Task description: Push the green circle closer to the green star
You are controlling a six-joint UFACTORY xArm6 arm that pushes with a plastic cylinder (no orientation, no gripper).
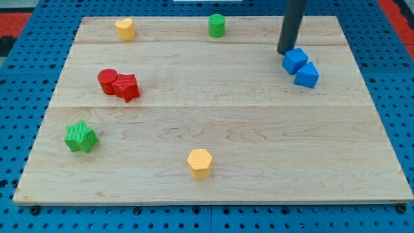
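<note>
The green circle stands near the view's top, a little right of the middle. The green star lies far from it at the view's lower left. My tip is at the view's upper right, well to the right of the green circle and a little lower. It sits just above and left of a blue block, touching or nearly touching it.
A second blue block lies against the first. A red circle and a red star touch at the left. A yellow heart is at the top left. A yellow hexagon is at the bottom middle. The wooden board rests on a blue pegboard.
</note>
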